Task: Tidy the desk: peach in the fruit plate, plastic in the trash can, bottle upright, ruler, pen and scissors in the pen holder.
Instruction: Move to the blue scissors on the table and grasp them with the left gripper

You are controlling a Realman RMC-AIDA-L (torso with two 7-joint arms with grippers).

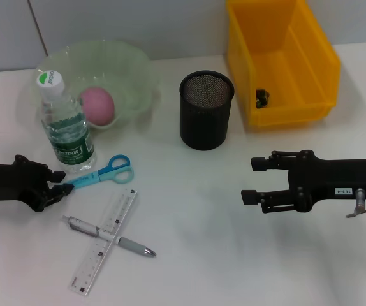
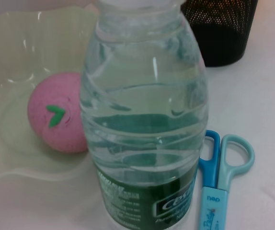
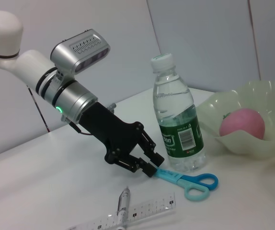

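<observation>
Your left gripper [image 1: 60, 183] sits low on the surface [image 1: 234, 255], its fingers [image 3: 149, 163] closing around the capped blade end of the scissors [image 1: 103, 172], whose blue handles lie just beside the bottle [image 1: 65, 124]. The bottle stands upright, next to the plate [image 1: 132, 70], and the peach [image 1: 97, 105] already lies in that plate. Near your left gripper the pen [image 1: 109, 236] lies across the ruler [image 1: 104, 240], the two touching where they cross. The holder [image 1: 206, 109] stands upright in the middle of the surface, well apart from the pen and ruler. Behind it to the right is the yellow bin [image 1: 278, 57] with a small dark item inside. Your right gripper [image 1: 254, 180] hovers in front of the bin, fingers spread wide and holding nothing.
</observation>
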